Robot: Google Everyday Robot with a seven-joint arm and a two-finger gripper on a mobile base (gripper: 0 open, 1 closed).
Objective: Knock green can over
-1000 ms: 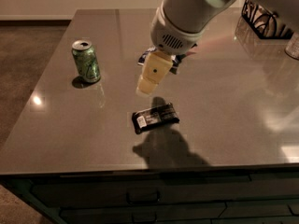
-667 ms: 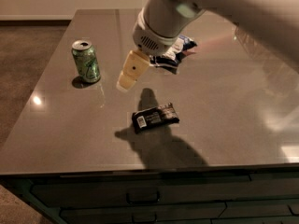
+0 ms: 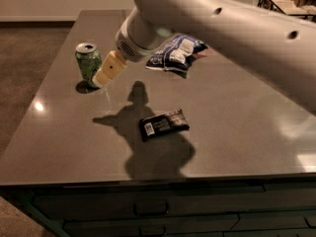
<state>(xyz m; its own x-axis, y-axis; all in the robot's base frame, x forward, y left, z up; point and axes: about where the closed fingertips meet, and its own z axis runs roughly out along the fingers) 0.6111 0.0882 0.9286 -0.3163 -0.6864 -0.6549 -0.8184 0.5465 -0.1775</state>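
Observation:
The green can (image 3: 88,61) stands upright near the left edge of the grey table (image 3: 237,132), its silver top with pull-tab showing. My gripper (image 3: 104,73) reaches down from the big white arm (image 3: 222,28) and its pale yellow tip hangs in front of the can's right side, higher up and not touching it yet. The can has not moved.
A blue-and-white snack bag (image 3: 175,52) lies behind the arm at the table's middle back. A flat black wrapped bar (image 3: 163,124) lies in the middle front. A dark wire basket (image 3: 286,1) stands at the far right back. Drawers run below the table's front edge.
My arm has swung left across the table, from above the black bar to the green can's right side. The snack bag has come into sight behind it.

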